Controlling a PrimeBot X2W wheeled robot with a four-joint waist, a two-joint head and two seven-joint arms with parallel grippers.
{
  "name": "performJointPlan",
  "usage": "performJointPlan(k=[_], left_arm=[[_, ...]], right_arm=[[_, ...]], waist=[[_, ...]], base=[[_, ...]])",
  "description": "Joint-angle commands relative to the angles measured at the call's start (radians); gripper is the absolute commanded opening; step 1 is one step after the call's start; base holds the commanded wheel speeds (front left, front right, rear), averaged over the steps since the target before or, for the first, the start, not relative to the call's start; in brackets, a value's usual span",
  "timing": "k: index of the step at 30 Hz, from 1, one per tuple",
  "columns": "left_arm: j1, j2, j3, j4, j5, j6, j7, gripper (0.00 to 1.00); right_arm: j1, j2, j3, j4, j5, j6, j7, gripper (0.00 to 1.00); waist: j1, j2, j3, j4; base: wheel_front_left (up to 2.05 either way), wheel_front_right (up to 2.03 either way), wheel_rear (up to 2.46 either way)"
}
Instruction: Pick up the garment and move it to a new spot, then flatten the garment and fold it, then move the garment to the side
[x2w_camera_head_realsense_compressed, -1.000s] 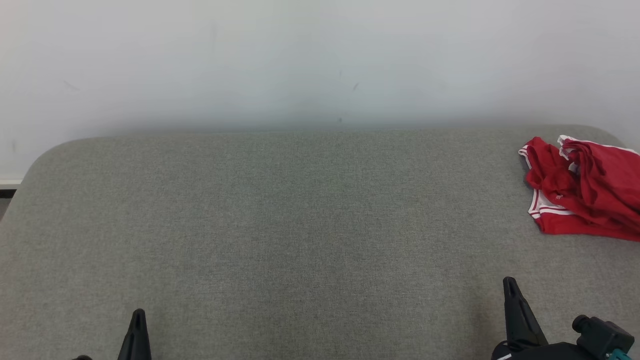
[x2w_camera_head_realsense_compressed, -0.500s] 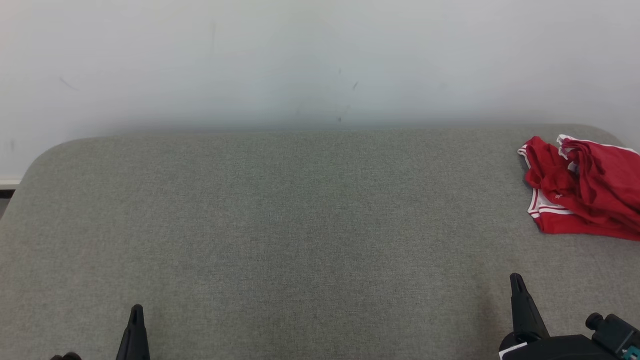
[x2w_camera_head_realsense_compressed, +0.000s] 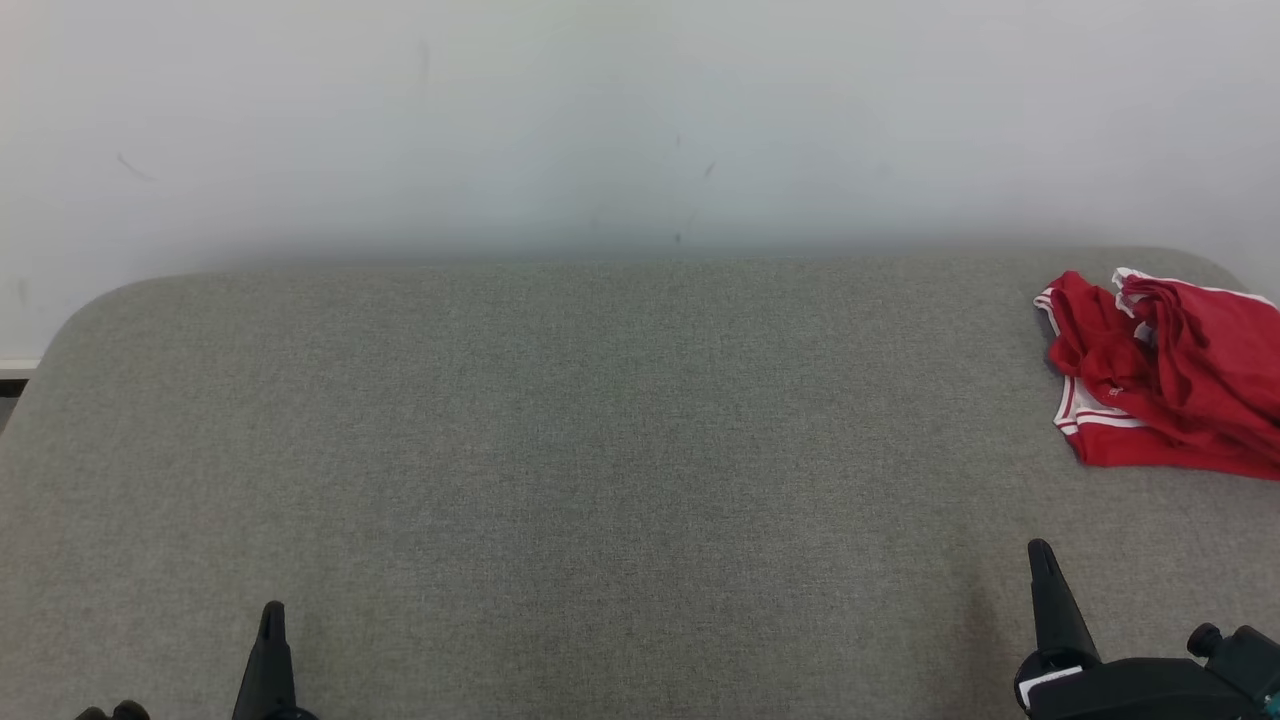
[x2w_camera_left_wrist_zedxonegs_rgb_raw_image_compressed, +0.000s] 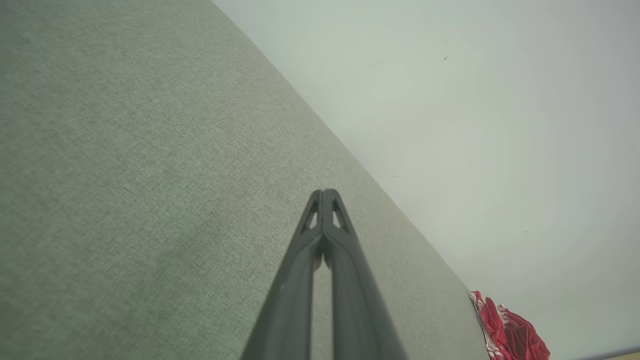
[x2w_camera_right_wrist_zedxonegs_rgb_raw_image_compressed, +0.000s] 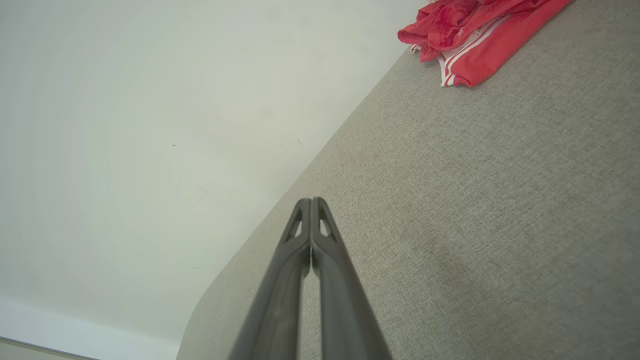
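My left pincer (x2w_camera_head_realsense_compressed: 272, 612) sits low on my left, its two dark fingers pressed tip to tip with nothing between them. My right pincer (x2w_camera_head_realsense_compressed: 1040, 552) is likewise closed and empty, low on my right. Both point across the grey woven pad (x2w_camera_head_realsense_compressed: 600, 450) toward the pale wall (x2w_camera_head_realsense_compressed: 600, 120). The garment (x2w_camera_head_realsense_compressed: 1160, 372) lies at the pad's far right corner, well apart from my right pincer. It is red cloth with white stripe trim, crumpled in a loose heap.
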Motion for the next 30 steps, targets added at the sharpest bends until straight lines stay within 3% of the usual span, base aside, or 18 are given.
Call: performJointPlan(k=[1, 30], left_arm=[[-0.03, -0.001, 0.003, -0.008, -0.034, 0.001, 0.008, 0.0], [-0.066, -0.005, 0.014, 0.009, -0.329, 0.001, 0.085, 0.0]], right_arm=[[-0.027, -0.008, -0.006, -0.007, 0.037, -0.001, 0.008, 0.0], [-0.055, -0.006, -0.036, 0.008, 0.321, -0.001, 0.078, 0.0]], waist=[[-0.0001, 0.0, 0.0, 0.0], [-0.0001, 0.0, 0.002, -0.004]], base=[[0.0, 0.0, 0.0], [0.0, 0.0, 0.0]])
